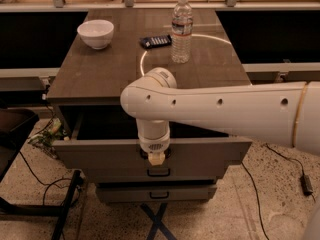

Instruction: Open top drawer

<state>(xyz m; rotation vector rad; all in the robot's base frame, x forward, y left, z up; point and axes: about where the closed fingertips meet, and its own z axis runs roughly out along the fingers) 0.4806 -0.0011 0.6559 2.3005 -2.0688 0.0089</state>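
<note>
– Hanging where, the gripper (156,159)?
– Low near six o'clock of the frame, at the end of the white arm (225,109) reaching in from three o'clock; pointed straight down against the front of the top drawer (100,156), at the middle of its upper part, right at the dark handle (158,173).
– Open, or closed on something?
– Cannot tell; cannot tell either whether the handle is grasped or only touched.
– And the top drawer itself?
– Standing out from the cabinet toward six o'clock; dark hollow behind its grey front, under the tabletop (100,79); beneath it, a narrower grey drawer (125,193) with a small handle, set further back.
– On top?
– White bowl (95,33) at ten o'clock of the tabletop; clear water bottle (181,29) upright toward one o'clock; flat dark object (156,41) at twelve, between the two, just beside the bottle.
</note>
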